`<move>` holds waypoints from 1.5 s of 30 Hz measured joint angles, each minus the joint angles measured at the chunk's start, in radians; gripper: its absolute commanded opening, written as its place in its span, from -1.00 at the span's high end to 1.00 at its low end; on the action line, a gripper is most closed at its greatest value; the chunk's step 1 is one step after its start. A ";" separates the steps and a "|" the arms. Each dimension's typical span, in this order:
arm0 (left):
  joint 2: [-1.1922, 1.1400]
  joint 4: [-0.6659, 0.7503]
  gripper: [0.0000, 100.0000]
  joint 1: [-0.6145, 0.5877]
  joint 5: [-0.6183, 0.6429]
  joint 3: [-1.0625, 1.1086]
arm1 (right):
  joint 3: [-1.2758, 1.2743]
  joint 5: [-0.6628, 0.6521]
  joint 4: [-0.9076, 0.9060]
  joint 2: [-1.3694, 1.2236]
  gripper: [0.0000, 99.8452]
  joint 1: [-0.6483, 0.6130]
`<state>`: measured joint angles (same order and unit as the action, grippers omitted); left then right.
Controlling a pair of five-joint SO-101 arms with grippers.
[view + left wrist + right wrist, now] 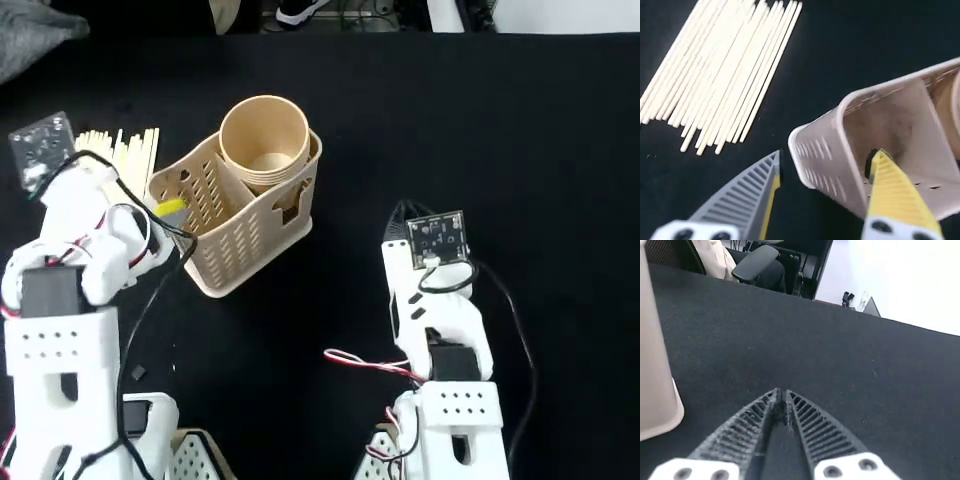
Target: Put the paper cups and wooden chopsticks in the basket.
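Paper cups (pixel 264 140) in basket (pixel 240 240); chopsticks (pixel 125 152) beside it, pending. Left gripper (pixel 827 154) agape astride basket wall, unclamped; right gripper (pixel 781 395) closed, empty.

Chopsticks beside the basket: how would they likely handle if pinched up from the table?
The chopsticks look thin, straight and stiff, so probably light and unlikely to flop. They lie loose, side by side, flat on the black table, so a pinch may scatter them or catch only a few.
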<state>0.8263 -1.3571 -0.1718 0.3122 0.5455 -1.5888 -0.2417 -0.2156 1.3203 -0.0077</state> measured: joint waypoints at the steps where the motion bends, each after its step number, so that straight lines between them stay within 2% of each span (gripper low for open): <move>1: -0.020 -0.005 0.57 0.002 -0.002 0.000 | 0.000 0.000 0.000 0.000 0.98 0.000; 11: -0.265 -0.014 0.95 0.011 -0.077 -0.120 | 0.000 0.000 0.000 -0.003 0.98 0.000; 18: -0.397 -0.014 0.93 0.066 -0.261 -0.281 | 0.000 0.000 0.000 -0.003 0.98 0.000; 24: -0.456 -0.009 0.92 0.203 -0.293 -0.334 | 0.000 0.000 0.000 -0.003 0.98 0.000; 27: -0.502 -0.008 0.80 0.227 -0.296 -0.353 | 0.000 0.000 0.000 -0.003 0.98 0.000; 32: -0.574 -0.008 0.36 0.187 -0.276 -0.394 | 0.000 0.000 0.000 -0.003 0.98 0.000; 36: -0.580 -0.029 0.34 0.124 -0.235 -0.442 | 0.000 0.000 0.000 -0.003 0.98 0.000; 42: -0.525 -0.180 0.33 0.120 -0.229 -0.621 | 0.000 0.000 0.000 -0.003 0.98 0.000; 45: -0.470 -0.221 0.33 0.068 -0.229 -0.695 | 0.000 0.000 0.000 -0.003 0.98 0.000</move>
<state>0.3567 -1.5781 -0.1043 0.0836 -0.1496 -1.5888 -0.2417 -0.2156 1.3172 -0.0077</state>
